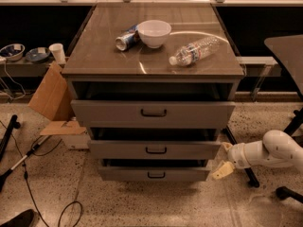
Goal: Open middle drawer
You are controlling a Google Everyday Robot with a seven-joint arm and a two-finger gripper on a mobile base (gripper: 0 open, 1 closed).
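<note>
The middle drawer [154, 150] is the second of three grey metal drawers in a cabinet, with a small dark bar handle [155, 150]. It stands pulled out a little, with a dark gap above its front. The top drawer [152, 113] is taller with a wider handle. The bottom drawer [154, 174] is narrower. My gripper [224, 163] is at the end of the white arm [265, 153], low at the right, beside the right end of the middle and bottom drawers, away from the handle.
On the cabinet top [104, 51] lie a white bowl [154, 32], a tipped can [126, 38] and a plastic bottle [194, 50] on its side. Cardboard [52, 98] leans at the left. Cables [28, 155] run over the floor. A chair base [289, 193] stands at the right.
</note>
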